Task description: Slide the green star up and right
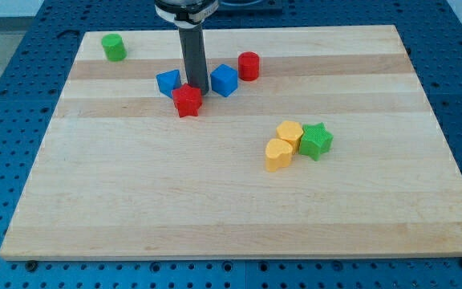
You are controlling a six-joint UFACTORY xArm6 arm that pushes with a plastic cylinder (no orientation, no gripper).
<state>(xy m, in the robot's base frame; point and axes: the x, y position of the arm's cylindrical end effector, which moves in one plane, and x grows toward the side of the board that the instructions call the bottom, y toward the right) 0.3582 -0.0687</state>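
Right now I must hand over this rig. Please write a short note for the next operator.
My tip: at the view's upper middle, just behind the red star, between two blue blocks. No hand on this arm.
Green star: right of centre, touching the yellow blocks on its left.
Done: nothing visible; tip far from the star.
Left: bring tip to the star's lower left, push up and right.

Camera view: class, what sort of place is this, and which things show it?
Probably a robotics lab bench. A wooden board lies on a blue perforated table; my tip sits behind the red star, with the green star among scattered blocks.
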